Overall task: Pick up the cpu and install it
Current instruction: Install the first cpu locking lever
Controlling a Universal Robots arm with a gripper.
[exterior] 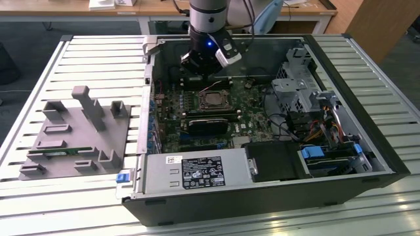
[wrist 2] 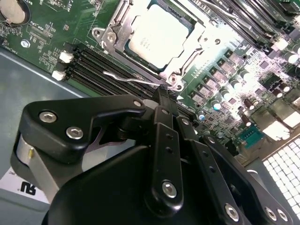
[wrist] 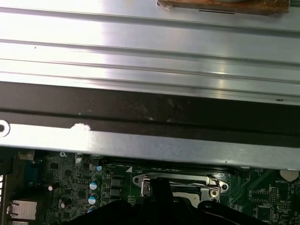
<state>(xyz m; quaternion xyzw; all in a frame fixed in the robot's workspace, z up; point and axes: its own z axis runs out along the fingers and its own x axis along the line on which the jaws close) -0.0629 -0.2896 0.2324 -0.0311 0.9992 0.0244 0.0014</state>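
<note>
Cpu (wrist 2: 158,36) already sitting flat in the motherboard (wrist 2: 225,75) socket (wrist 2: 185,70) mid-case, probably light, stiff and fragile underneath so best pinched by its edges, gripper (wrist 2: 161,96) just beside it, jaws pressed together, holding nothing.

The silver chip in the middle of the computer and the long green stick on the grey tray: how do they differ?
The cpu is square with a pale metal top; the memory stick is long, thin and green. The cpu lies flat in the motherboard's socket inside the case, just below the gripper; the memory stick rests on the grey tray outside, away from the arm. Both lie untouched.
</note>
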